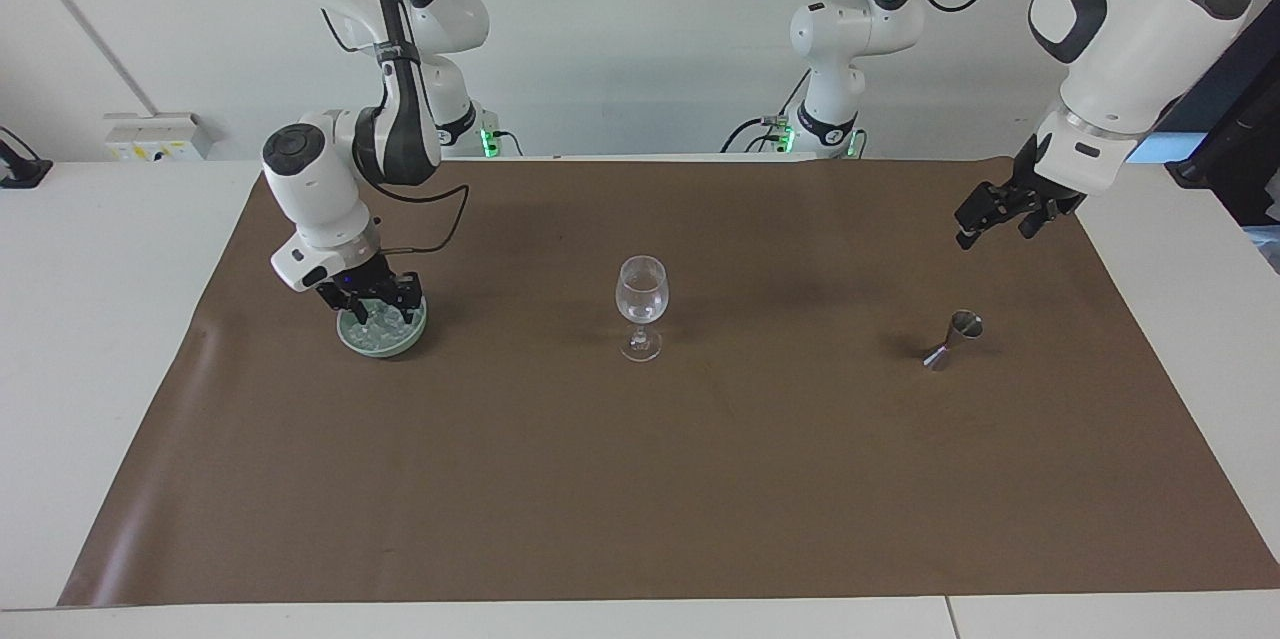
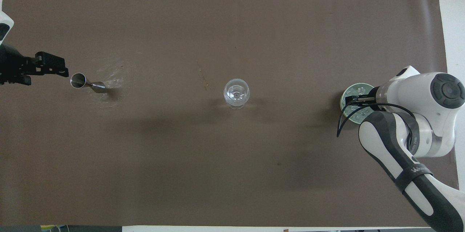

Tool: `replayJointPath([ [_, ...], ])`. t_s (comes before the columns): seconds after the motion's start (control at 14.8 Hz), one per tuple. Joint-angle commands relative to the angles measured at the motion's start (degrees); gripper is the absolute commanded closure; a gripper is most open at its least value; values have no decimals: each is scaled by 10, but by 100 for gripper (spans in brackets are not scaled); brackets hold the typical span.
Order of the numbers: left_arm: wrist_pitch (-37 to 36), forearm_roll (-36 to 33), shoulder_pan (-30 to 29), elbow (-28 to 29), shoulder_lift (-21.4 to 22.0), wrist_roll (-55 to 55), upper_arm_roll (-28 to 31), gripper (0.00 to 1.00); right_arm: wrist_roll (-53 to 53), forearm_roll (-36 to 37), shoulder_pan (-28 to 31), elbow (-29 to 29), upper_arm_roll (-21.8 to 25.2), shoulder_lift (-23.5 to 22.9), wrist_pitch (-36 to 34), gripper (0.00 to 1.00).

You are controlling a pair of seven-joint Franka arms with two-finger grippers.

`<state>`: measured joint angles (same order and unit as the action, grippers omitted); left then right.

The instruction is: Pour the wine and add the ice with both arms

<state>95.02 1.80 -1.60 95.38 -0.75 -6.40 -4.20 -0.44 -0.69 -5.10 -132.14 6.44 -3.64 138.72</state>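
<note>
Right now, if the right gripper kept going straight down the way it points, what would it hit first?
The ice in the pale green bowl. The right gripper points down into that bowl at the right arm's end of the table; whether it touches the ice is unclear.

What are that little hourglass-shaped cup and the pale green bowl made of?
The small hourglass-shaped measuring cup looks like polished metal, likely steel: silvery, with bright reflections. The pale green bowl looks like glazed ceramic: an opaque, smooth, softly glossy wall, though plastic cannot be ruled out.
</note>
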Motion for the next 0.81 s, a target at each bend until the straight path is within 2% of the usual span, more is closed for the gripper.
replayJointPath([
  [0.0, -75, -10, 25, -55, -9, 45, 32, 0, -13, -3, 10, -1, -5, 2, 2, 26],
  [0.2, -144, -8, 34, -104, -28, 67, 37, 0, -10, -3, 5, 4, -5, 2, -24, 26],
  [0.27, -150, -7, 40, -106, -22, 79, 38, 0, -8, -3, 3, 4, -5, 3, -25, 26],
  [0.61, -157, -3, 35, -81, -6, 75, 41, 0, -7, -3, 2, 12, -4, 7, -48, 27],
  [0.74, -150, 6, 34, -70, 0, 77, 40, 0, -6, -3, 2, 13, -4, 7, -52, 30],
])
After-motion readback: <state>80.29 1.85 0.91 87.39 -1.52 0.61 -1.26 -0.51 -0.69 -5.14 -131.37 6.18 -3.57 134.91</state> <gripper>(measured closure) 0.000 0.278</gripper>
